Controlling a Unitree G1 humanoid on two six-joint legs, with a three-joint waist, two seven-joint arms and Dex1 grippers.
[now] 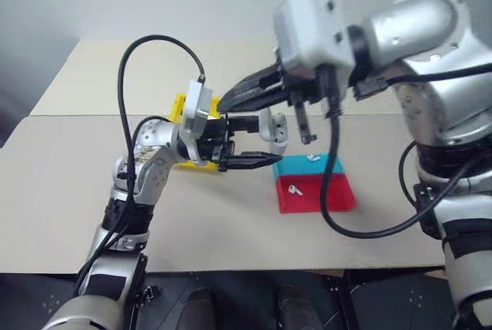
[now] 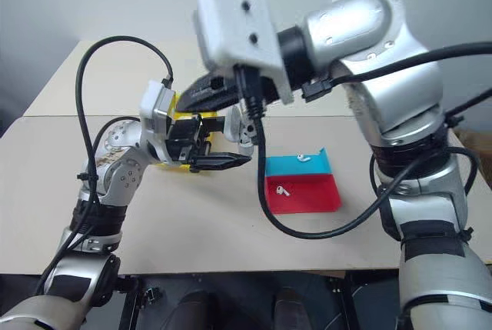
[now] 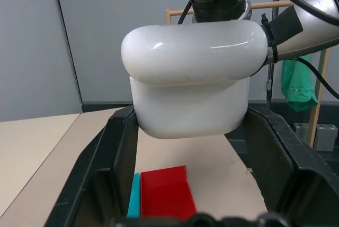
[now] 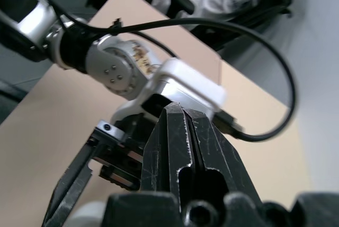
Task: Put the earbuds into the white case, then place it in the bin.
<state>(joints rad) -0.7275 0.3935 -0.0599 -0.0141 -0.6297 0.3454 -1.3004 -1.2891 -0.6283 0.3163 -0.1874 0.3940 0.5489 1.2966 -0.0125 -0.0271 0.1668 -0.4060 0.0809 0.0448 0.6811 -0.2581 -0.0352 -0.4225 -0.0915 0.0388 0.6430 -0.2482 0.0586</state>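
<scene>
My left gripper (image 1: 265, 141) pinches the white case (image 3: 192, 81) (lid open) above the table (image 1: 69, 191). My right gripper (image 4: 185, 118), fingers pressed together, hovers beside it. Earbuds (image 1: 294, 189) lie in trays.

A: how are the arms sitting?

B: both raised in front, wrists turned inward so they meet mid-air. left gripper (image 1: 257, 141) points right, fingers spread and clamped on something. right gripper (image 1: 224, 104) points left and a bit down, fingers (image 4: 183, 147) pressed tight together.
</scene>
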